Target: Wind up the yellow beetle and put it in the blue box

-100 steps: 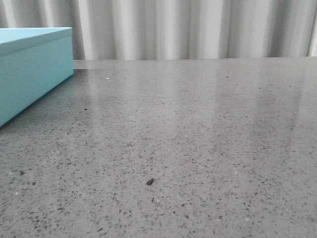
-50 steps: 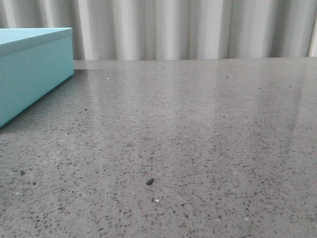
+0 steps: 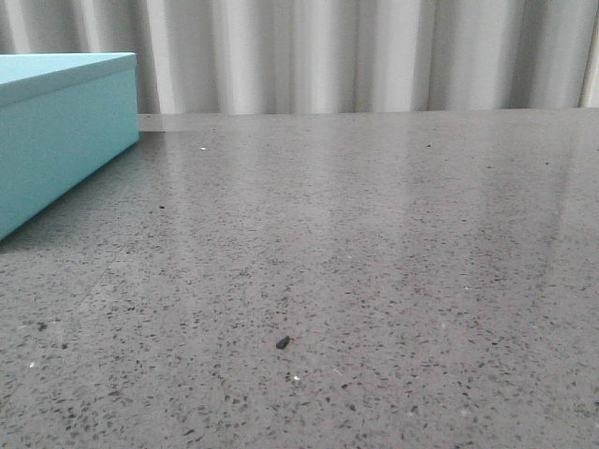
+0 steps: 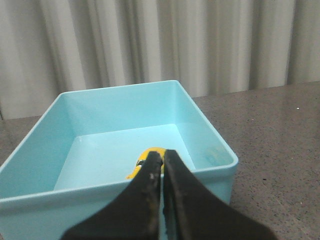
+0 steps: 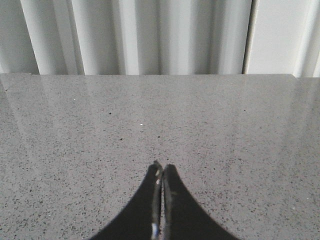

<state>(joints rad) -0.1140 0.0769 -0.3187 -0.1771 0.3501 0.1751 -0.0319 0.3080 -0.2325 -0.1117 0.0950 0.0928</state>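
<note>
The blue box (image 4: pixel 125 107) stands open in the left wrist view, close in front of my left gripper (image 4: pixel 162 156). The yellow beetle (image 4: pixel 149 151) lies on the box floor near its front wall, partly hidden behind my fingertips. My left gripper is shut with nothing between its fingers and hovers over the box's near rim. My right gripper (image 5: pixel 162 170) is shut and empty above bare tabletop. In the front view a blue box (image 3: pixel 56 140) shows at the far left, its top looking flat from this low angle. Neither gripper nor the beetle shows there.
The grey speckled tabletop (image 3: pixel 374 262) stretches right of the box to a pale pleated curtain (image 3: pixel 328 56) behind the far edge. A small dark speck (image 3: pixel 283 342) lies on the table near the front.
</note>
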